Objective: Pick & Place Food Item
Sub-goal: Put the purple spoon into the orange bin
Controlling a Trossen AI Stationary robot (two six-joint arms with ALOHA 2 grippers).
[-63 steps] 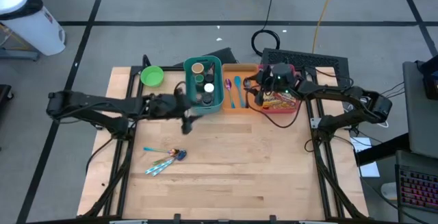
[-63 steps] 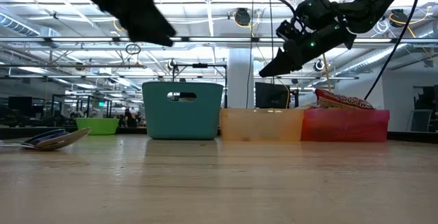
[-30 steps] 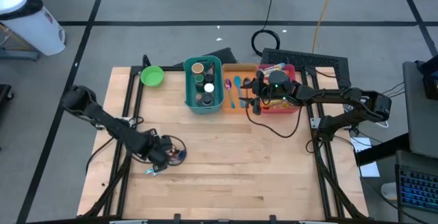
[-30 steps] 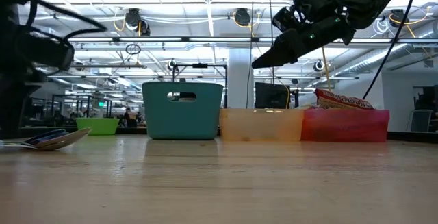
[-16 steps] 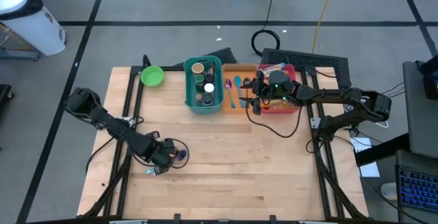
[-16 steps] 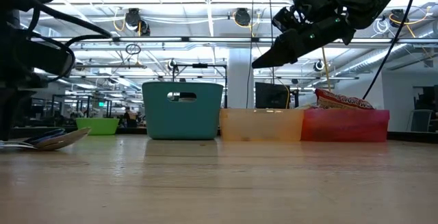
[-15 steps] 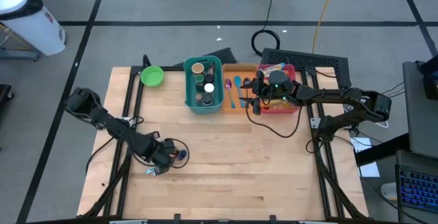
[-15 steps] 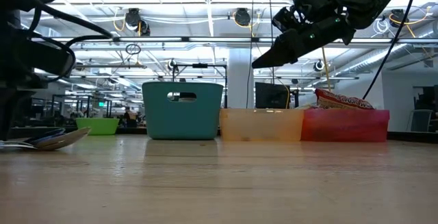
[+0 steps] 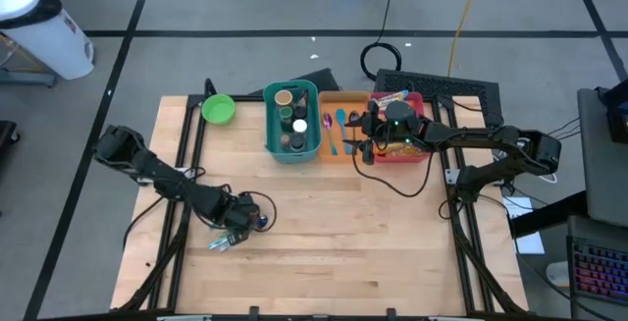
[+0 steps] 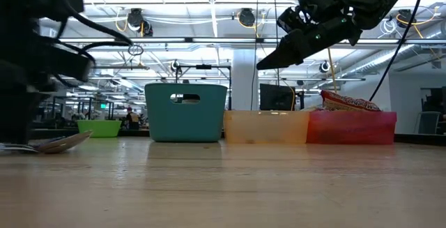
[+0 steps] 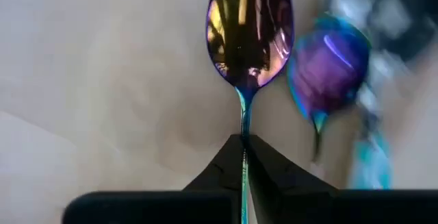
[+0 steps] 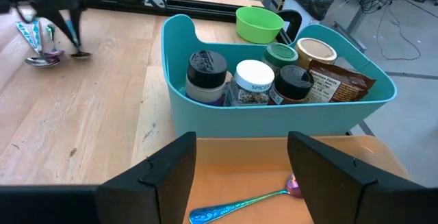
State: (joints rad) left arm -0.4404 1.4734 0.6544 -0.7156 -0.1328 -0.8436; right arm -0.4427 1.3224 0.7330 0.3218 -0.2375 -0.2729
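Note:
Two iridescent spoons lie on the wood table at the near left. My left gripper (image 9: 241, 215) is down on them, shut on the handle of the gold-purple spoon (image 11: 250, 32). The other spoon (image 11: 327, 66), blue and purple, lies just beside it. My right gripper (image 9: 365, 137) hangs open above the orange tray (image 12: 226, 162), holding nothing, its fingers pointing toward the teal bin (image 12: 274, 107). A snack packet (image 10: 348, 102) lies on top of the red bin (image 10: 352, 127). My left gripper pinches the spoon's thin handle (image 11: 242, 118) between its two fingers (image 11: 219, 162), a short way behind the bowl. The fingers lie along the handle. The bowl points away from the gripper, face up; whether it is off the table I cannot tell.
The teal bin (image 9: 291, 117) holds jars and a brown packet. The orange tray (image 9: 339, 130) holds spoons, and a green bowl (image 9: 218, 109) sits at the far left corner. Bare wood spreads over the table's middle and near right.
My left gripper has moved down and across to the spoons. My right arm has shifted a little.

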